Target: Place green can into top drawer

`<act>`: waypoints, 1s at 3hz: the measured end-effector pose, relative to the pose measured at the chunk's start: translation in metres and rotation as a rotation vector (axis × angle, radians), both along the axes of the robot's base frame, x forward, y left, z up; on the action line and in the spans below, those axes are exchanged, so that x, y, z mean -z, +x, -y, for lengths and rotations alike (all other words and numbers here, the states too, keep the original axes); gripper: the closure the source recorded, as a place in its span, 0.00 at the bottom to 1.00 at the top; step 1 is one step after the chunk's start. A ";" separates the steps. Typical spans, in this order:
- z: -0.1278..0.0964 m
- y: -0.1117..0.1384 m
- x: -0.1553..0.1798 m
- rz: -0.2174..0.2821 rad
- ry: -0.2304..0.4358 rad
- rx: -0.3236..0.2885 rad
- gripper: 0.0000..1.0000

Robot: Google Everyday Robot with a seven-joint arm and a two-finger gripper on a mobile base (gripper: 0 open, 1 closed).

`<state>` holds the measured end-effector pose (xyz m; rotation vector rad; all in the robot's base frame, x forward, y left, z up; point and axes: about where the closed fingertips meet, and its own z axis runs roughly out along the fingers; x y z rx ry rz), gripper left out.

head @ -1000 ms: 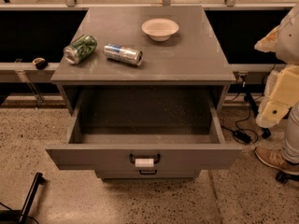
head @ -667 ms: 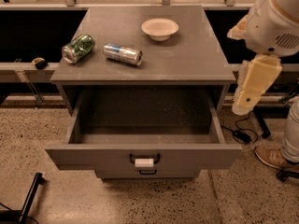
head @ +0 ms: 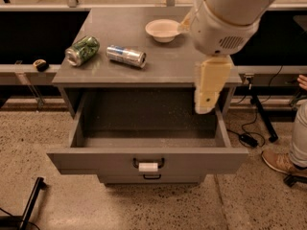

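Note:
The green can (head: pixel 82 50) lies on its side at the left end of the grey cabinet top (head: pixel 163 61). The top drawer (head: pixel 96 159) is pulled open; its inside looks empty, and its front carries a dark handle with a white tag (head: pixel 148 166). My gripper (head: pixel 205 104) hangs from the large white arm (head: pixel 225 18) over the right side of the cabinet, its cream tip above the drawer's right rear corner. It is well to the right of the green can and holds nothing that I can see.
A silver-and-blue can (head: pixel 126 55) lies just right of the green can. A white bowl (head: pixel 163 30) sits at the back of the top. A person's leg and shoe (head: pixel 288 152) and cables are at the right. A black stand leg (head: pixel 29 204) is at the lower left.
The arm has swung in from the right edge to over the cabinet's right side and now fills the upper right. The cans, the bowl and the drawer have not moved.

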<state>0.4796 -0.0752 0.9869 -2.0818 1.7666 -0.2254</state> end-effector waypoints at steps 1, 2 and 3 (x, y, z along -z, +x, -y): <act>0.000 0.000 0.000 0.001 0.000 0.000 0.00; -0.030 0.042 0.004 0.043 0.032 -0.150 0.00; -0.101 0.082 0.023 0.066 0.034 -0.374 0.00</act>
